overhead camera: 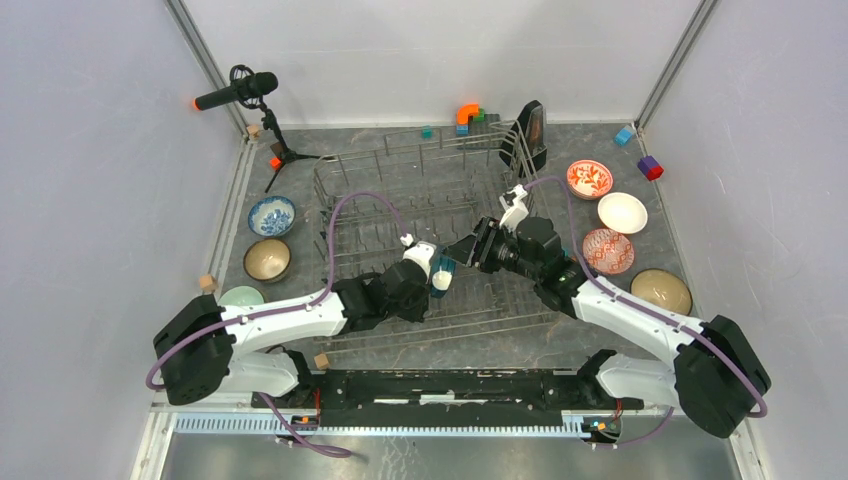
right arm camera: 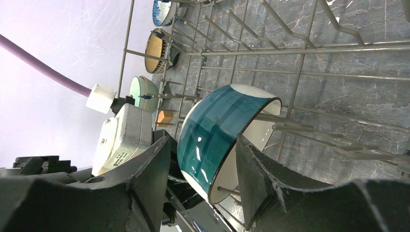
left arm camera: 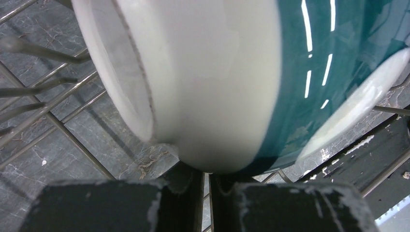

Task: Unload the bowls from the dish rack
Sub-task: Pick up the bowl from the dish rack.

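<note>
A teal bowl [overhead camera: 443, 274] with a white base stands on edge among the tines near the front of the grey wire dish rack [overhead camera: 330, 186]. My left gripper [overhead camera: 428, 281] is shut, its tips [left arm camera: 209, 176] right against the bowl's [left arm camera: 212, 87] outer wall from below. The right gripper [overhead camera: 463, 248] is open and straddles the bowl's [right arm camera: 217, 130] rim. One finger [right arm camera: 154, 169] stands outside the teal wall with a small gap, and the other finger [right arm camera: 258, 174] is inside the white hollow. Rack wires [right arm camera: 300, 48] run behind it.
On the table left of the rack sit a blue-white bowl [overhead camera: 271, 215], a tan bowl [overhead camera: 267, 260] and a mint bowl [overhead camera: 242, 297]. To the right are a red-floral bowl [overhead camera: 589, 179], a white one [overhead camera: 622, 212], a red-lattice one [overhead camera: 608, 250] and a tan one [overhead camera: 660, 290]. A microphone tripod [overhead camera: 275, 150] stands at the back left.
</note>
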